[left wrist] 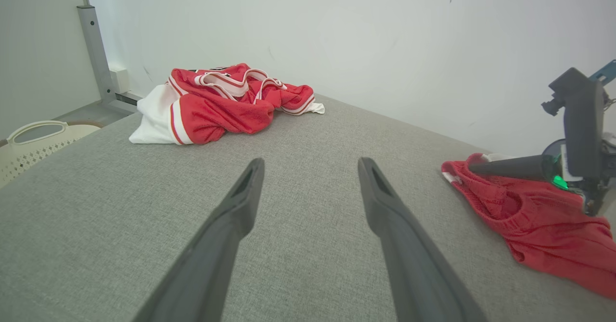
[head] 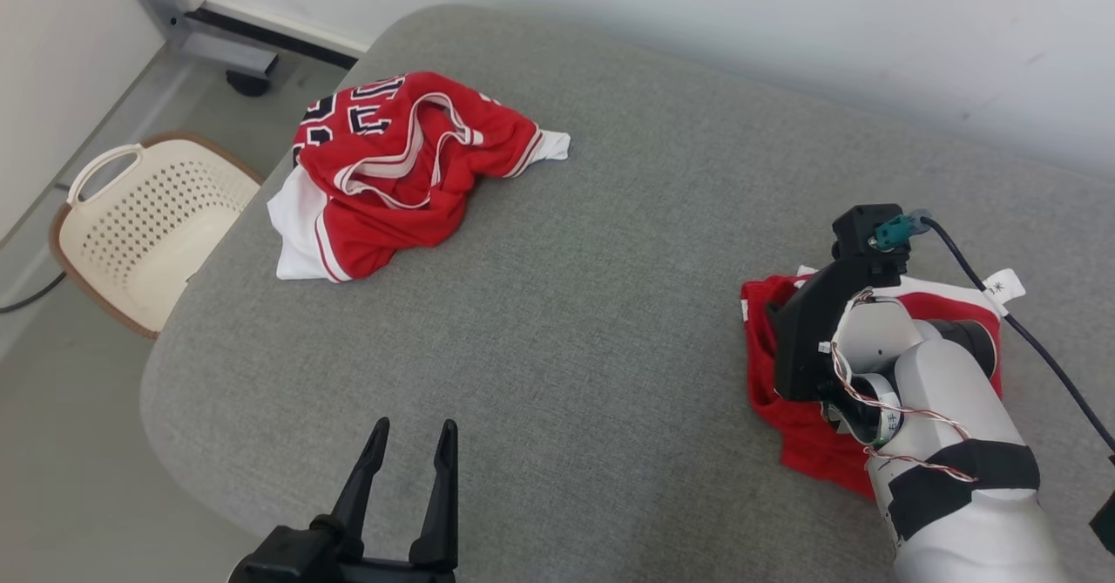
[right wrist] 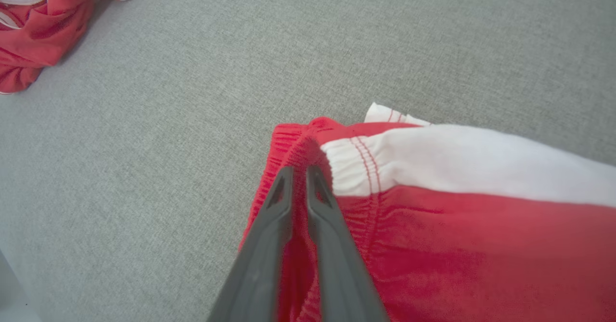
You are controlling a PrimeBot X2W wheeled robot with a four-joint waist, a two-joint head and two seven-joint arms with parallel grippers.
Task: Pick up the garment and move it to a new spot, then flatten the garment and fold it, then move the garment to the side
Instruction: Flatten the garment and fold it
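My right fingers point(right wrist: 290, 192) stand narrow, with a thin slit between them and their tips on the gathered waistband of the red shorts point(right wrist: 457, 245). I cannot tell whether they pinch cloth. The shorts lie in a compact, folded-looking bundle on the grey bed point(head: 610, 304), well apart from the crumpled jersey point(head: 392, 191) and to its right. My left fingers point(head: 442, 478) hang wide and empty, nearer me than the jersey. I judge the folding done, with some handling of the shorts still left.

garment point(right wrist: 481, 245): red, white band | jersey point(head: 392, 208): red, white (dark numerals) | table point(head: 610, 322): grey | basket point(head: 148, 217): cream
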